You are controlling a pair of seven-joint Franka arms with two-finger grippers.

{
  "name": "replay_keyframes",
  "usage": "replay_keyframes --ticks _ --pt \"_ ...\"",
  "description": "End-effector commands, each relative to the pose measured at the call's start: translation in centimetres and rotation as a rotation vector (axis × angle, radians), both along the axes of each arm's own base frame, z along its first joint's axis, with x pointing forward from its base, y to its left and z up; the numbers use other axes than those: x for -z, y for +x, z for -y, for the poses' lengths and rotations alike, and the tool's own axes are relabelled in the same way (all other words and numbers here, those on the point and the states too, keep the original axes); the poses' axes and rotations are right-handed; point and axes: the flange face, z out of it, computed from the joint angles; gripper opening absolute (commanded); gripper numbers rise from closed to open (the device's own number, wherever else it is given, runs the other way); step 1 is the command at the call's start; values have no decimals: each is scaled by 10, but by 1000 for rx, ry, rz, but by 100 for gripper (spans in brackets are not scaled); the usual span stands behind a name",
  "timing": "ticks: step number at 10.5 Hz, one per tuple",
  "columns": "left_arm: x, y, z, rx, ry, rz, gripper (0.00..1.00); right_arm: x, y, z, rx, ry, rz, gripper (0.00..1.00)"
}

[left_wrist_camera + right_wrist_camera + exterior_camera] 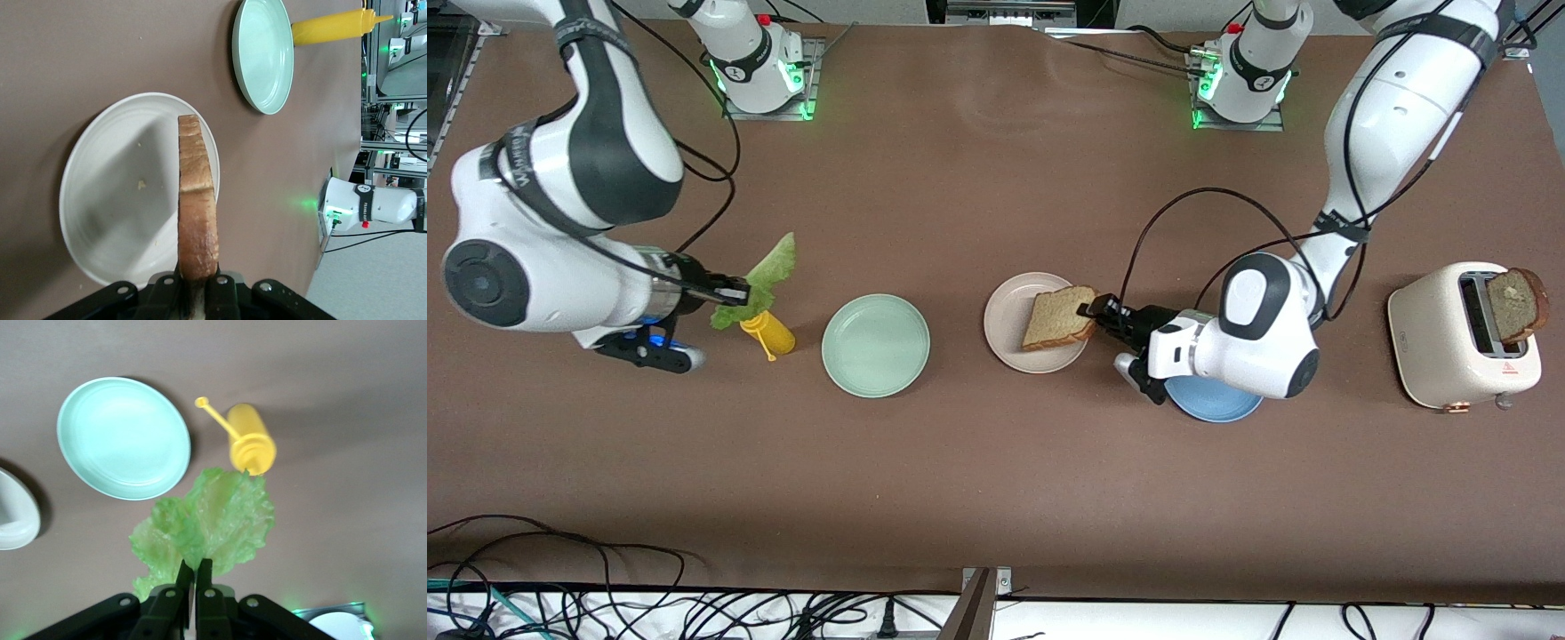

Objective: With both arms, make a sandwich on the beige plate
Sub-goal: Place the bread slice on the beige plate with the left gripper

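My left gripper (1092, 311) is shut on the edge of a brown bread slice (1058, 317), held tilted over the beige plate (1009, 347). In the left wrist view the slice (197, 207) stands edge-on between the fingers of the left gripper (198, 283), casting a shadow on the plate (113, 200). My right gripper (734, 289) is shut on a ruffled green lettuce leaf (769, 267), held above a yellow squeeze bottle (772, 334). In the right wrist view the leaf (213, 520) spreads out from the right gripper (195, 570).
A mint green plate (876, 345) lies between the bottle and the beige plate. A blue plate (1214, 402) sits partly under the left arm's wrist. A cream toaster (1440, 342) toward the left arm's end holds a second bread slice (1519, 305) in its slot.
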Motion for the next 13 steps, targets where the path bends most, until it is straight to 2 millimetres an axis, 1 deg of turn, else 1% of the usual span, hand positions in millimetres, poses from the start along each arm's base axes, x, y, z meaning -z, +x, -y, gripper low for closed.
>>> replay_keyframes --ticks 1,2,3,4,5,6,7,8,9,10,11,12,13 --pt "14 2 12 5 -55 49 0 -5 -6 -34 34 -33 23 0" --pt "25 -3 15 8 -53 34 0 -4 -11 -56 55 -45 30 0" --pt "26 -4 17 10 -54 32 29 -3 -15 -77 73 -49 49 0" --pt "25 -2 13 11 -48 39 99 4 -18 -97 96 -57 54 0" --pt "23 2 5 6 -47 41 100 7 -21 -113 110 -54 71 0" --pt "19 3 3 7 -42 48 100 13 -23 -128 126 -53 81 0" --pt "19 5 -4 -1 -37 49 100 19 -23 -138 142 -48 93 0" --pt "21 8 -14 11 -6 65 100 21 -25 -153 155 -42 113 0" --pt "19 13 -28 51 50 111 100 25 -24 -158 160 -36 120 0" --pt "17 15 -37 87 96 142 100 29 -23 -162 166 -29 127 0" --pt "8 17 -47 111 117 144 100 32 -26 -171 185 -33 130 0" --pt "-9 20 -58 119 143 158 100 37 -30 -183 199 -35 134 0" --pt "-27 21 -73 132 172 164 100 36 -30 -189 227 -30 145 0"
